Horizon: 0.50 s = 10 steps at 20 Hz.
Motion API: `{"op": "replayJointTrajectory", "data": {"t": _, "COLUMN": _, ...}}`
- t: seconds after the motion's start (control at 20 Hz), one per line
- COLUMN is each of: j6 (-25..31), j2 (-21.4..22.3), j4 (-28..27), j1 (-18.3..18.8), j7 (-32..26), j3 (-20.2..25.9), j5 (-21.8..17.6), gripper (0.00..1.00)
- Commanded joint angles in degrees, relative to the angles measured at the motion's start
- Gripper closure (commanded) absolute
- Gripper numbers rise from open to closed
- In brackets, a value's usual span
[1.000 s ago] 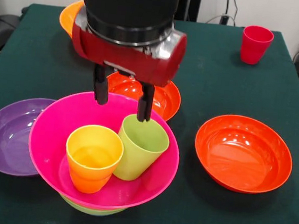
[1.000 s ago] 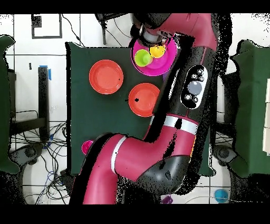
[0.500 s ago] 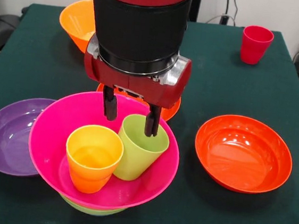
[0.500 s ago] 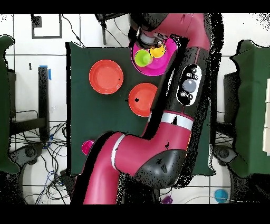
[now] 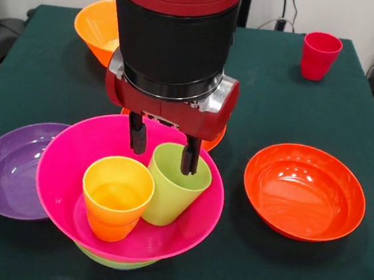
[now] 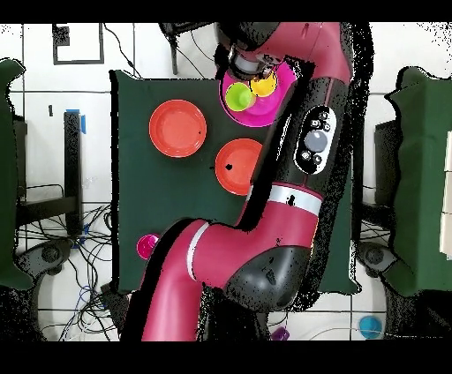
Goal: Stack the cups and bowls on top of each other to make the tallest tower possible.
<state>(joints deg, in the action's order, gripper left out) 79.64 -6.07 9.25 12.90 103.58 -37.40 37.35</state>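
The tower (image 5: pixel 123 240) stands at the worktop's (image 5: pixel 254 267) near edge, barely begun: a magenta bowl (image 5: pixel 70 168) nested on a green bowl (image 5: pixel 110 262), with yellow cup (image 5: pixel 115 203) and green cup (image 5: pixel 174 189) side by side inside. The end effector (image 5: pixel 161 152) hangs open and narrow, one finger dipping into the green cup. Purple bowl (image 5: pixel 6 174), two red bowls (image 5: pixel 302 192), orange bowl (image 5: pixel 95 27) and red cup (image 5: pixel 318 55) remain unstacked.

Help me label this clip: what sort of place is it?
Probably a robotics lab: a red arm works over a green-clothed table, with loose cables on the tiled floor.
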Motion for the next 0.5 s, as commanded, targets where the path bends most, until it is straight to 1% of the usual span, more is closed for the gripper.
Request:
{"op": "replayJointTrajectory", "data": {"t": 0.05, "j6": -2.0, "j2": -1.5, "j4": -0.5, "j1": 1.2, "j7": 5.6, "j3": -1.2, "j5": 1.7, "gripper": 0.00}}
{"op": "replayJointTrajectory", "data": {"t": 0.5, "j6": -2.9, "j2": -2.2, "j4": -0.6, "j1": 1.5, "j7": 5.2, "j3": -4.2, "j5": 3.8, "gripper": 0.00}}
